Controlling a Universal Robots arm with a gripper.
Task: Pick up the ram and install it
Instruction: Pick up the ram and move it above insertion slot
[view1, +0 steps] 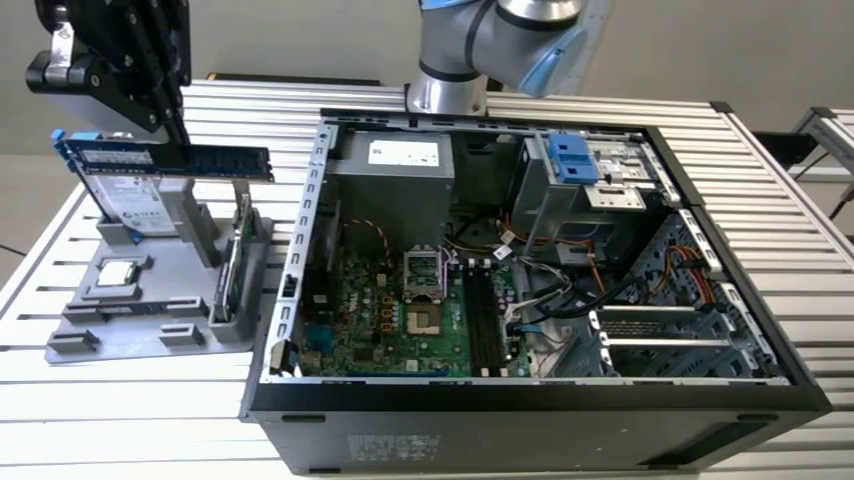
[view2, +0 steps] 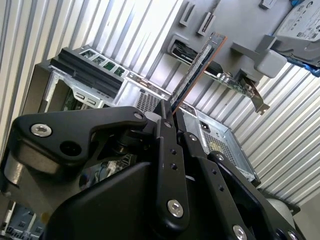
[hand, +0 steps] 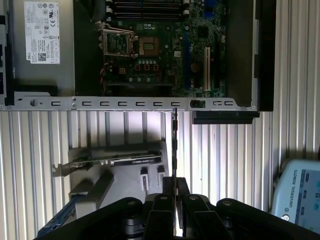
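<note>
Upper left of the exterior view, the gripper (view1: 171, 132) is clamped on the ram (view1: 220, 160), held above the grey fixture (view1: 120, 342). The pickup appears done. Installation remains, with the memory slots (view1: 483, 325) in the open computer case (view1: 534, 405) empty.

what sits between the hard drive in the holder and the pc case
In the exterior view, the expansion card stands on edge between the hard drive and the case wall, below the ram in the gripper.
</note>
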